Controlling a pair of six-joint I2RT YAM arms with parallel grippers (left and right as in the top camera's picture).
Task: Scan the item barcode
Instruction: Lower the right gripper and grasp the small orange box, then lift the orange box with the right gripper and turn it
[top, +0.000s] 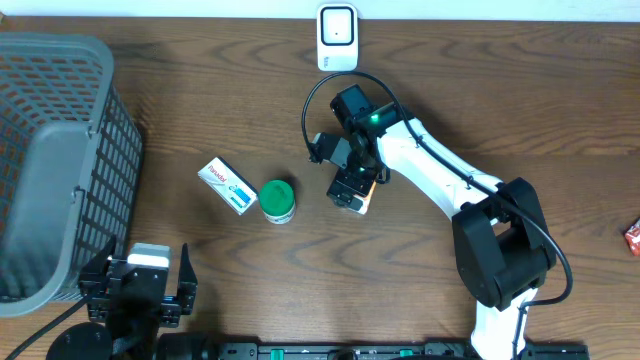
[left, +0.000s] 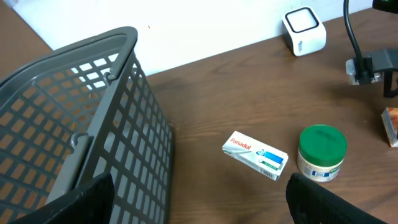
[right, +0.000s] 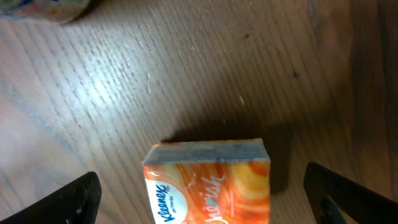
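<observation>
Wooden table (right: 186, 74) lies under your right gripper (right: 200, 174), whose fingers (right: 74, 202) stand spread wide, released, grasping nothing. Between them, touching neither, you have the tissue pack (right: 211, 193) lying flat, probably centred for a clean pinch. Well beyond the fingertips stands the white scanner (top: 337, 37), apparently facing the items.

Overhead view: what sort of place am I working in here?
Likely a mock shop checkout: a white barcode scanner at the far edge, a grey shopping basket on the left, and retail goods such as a Panadol box and a Kleenex pack.
</observation>
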